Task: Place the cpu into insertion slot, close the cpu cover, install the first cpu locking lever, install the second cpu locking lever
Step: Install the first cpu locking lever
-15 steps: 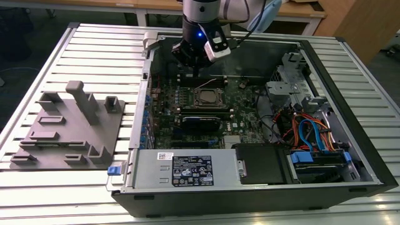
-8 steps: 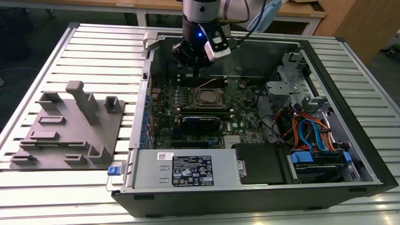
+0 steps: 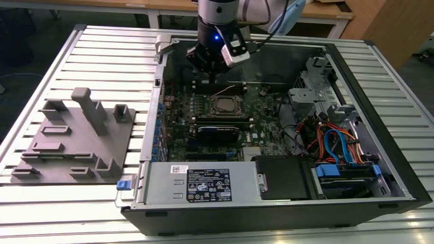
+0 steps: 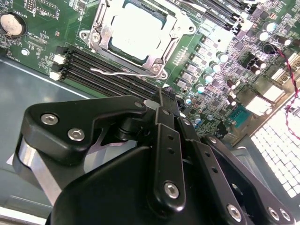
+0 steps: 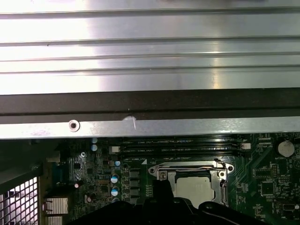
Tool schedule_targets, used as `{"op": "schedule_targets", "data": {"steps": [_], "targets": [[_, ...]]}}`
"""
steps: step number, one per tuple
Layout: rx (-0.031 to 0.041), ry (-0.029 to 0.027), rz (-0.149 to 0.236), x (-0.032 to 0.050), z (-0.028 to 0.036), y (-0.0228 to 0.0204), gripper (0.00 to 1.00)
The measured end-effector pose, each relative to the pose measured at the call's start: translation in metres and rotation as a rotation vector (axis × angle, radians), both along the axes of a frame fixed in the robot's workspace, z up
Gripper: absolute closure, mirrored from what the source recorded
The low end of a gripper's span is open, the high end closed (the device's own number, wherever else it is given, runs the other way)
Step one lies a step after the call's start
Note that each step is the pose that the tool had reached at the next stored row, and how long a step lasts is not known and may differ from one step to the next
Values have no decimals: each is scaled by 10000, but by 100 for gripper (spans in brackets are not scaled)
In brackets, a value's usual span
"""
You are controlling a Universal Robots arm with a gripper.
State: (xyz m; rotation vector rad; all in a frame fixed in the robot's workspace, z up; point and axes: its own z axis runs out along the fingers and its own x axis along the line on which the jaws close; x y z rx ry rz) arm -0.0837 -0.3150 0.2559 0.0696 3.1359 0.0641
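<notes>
Gripper point(image 3: 213, 79) looks pinched shut at the tip, w/ the two sides coming together to a point in the second wrist view point(image 4: 163, 96). It's hanging over the mobo point(image 3: 261, 134) inside the open pc case point(image 3: 379, 127), near the insertion slot point(image 3: 239, 108) but apart from it, not touching anything afaict. In the first wrist view its dark tip point(image 5: 163, 187) pokes up in front of the slot's corner.

The cpu point(image 4: 140, 30) is sitting in the slot, dull silver top facing up, also visible in the first wrist view point(image 5: 198, 187). The cpu cover point(image 4: 157, 63) is down flat around it, so the chip shows thru the square window. Same thing in the first wrist view, where the frame point(image 5: 192, 168) lies level on the slot.

A thin wire locking lever point(image 4: 119, 73) angles up from the cover's edge, its free end raised over the long black memory slots point(image 4: 93, 63). It's not hooked.

Further out on the green board there's a coin battery point(image 4: 11, 24) off past one corner of the slot, and a red/black wire pair point(image 4: 286, 61) on the other side.

In the exterior view the psu point(image 3: 196, 183) w/ its label sits at the near end of the case. The whole thing rests on a slatted metal table point(image 3: 101, 51). A grey fixture tray point(image 3: 74, 137) sits on the table at the exterior view's left, well apart from the gripper.
</notes>
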Motion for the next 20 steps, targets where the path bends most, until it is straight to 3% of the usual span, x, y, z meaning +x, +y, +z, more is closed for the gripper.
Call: {"op": "schedule_targets", "data": {"steps": [6, 10, 13, 20], "targets": [[2, 0, 0, 5, -1, 0, 90], [0, 1, -1, 58, -9, 0, 90], [77, 0, 0, 102, -21, 0, 90], [77, 1, 0, 104, -26, 0, 90]]}}
